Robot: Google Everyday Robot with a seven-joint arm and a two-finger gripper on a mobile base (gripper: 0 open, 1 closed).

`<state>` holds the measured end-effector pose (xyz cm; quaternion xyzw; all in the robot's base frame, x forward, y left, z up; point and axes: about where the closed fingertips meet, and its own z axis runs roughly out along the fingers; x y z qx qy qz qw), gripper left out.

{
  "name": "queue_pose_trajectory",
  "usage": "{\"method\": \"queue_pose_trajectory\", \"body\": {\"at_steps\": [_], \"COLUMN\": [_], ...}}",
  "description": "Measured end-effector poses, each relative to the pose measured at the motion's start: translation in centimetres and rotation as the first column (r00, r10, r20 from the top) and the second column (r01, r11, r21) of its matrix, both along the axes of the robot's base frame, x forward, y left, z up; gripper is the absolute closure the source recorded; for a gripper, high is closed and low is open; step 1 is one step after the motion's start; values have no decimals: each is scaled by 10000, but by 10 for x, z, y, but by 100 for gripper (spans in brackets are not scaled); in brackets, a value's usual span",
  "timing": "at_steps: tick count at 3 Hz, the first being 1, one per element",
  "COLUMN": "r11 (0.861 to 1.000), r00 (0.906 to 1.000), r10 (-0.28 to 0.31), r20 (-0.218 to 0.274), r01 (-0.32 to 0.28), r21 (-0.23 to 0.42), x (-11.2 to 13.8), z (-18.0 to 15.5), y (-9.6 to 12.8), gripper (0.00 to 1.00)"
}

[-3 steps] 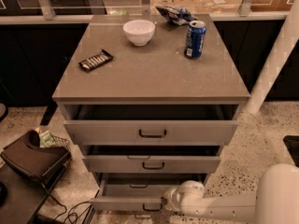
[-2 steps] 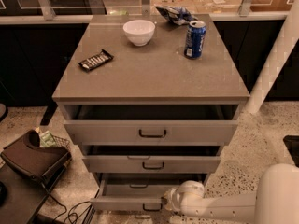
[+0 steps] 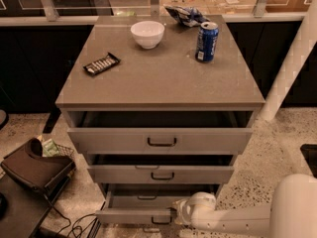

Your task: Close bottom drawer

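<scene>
Speckled terrazzo floor (image 3: 277, 143), dim room, glass-fronted counter behind. In the middle stands a square grey cabinet (image 3: 158, 83) with three drawers, all hanging open by some amount

On the cabinet top: round white bowl (image 3: 147, 33), blue drink can (image 3: 206, 41), crumpled blue snack bag (image 3: 185, 15), dark foil-wrapped bar (image 3: 101, 63). None of these matter to the job

Flat-fronted grey bottom drawer (image 3: 131, 216) sits lowest of the three, just above the floor, and is pulled out further than the wide top drawer (image 3: 114, 141) and the middle drawer (image 3: 119, 174). Its small dark bar handle (image 3: 161, 221) shows low on the front panel

White robot arm (image 3: 237, 219) reaches in from the lower right. The gripper (image 3: 176, 214) is down at the drawer front, just right of the handle, apparently touching the panel. Whether it is spread or closed, or has hold of anything, I cannot tell

Handling, as I judge it: a stiff box on runners, seemingly little or nothing inside, so probably light and free-sliding. No grasp needed; a flat push on the front face near the handle, at mid-width, should send it in straight. Pressing far off-centre could skew it on its runners

Dark bag (image 3: 29, 167) lies on the floor to the left, well apart from the drawer's path
</scene>
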<state>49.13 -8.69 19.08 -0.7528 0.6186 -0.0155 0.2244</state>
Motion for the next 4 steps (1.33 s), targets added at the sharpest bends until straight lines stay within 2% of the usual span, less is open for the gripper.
{"method": "queue_pose_trajectory", "body": {"at_steps": [1, 2, 3, 4], "r11": [10000, 10000, 9991, 9925], "r00": [10000, 10000, 9998, 9970], "r10": [7, 6, -170, -720], "r20": [-14, 44, 106, 273], "r01": [-7, -6, 174, 743], "r21": [6, -53, -397, -968], "x": [-1, -2, -9, -33], "z": [-1, 4, 13, 32], "y": [1, 0, -6, -22], "gripper": [0, 0, 0, 16]}}
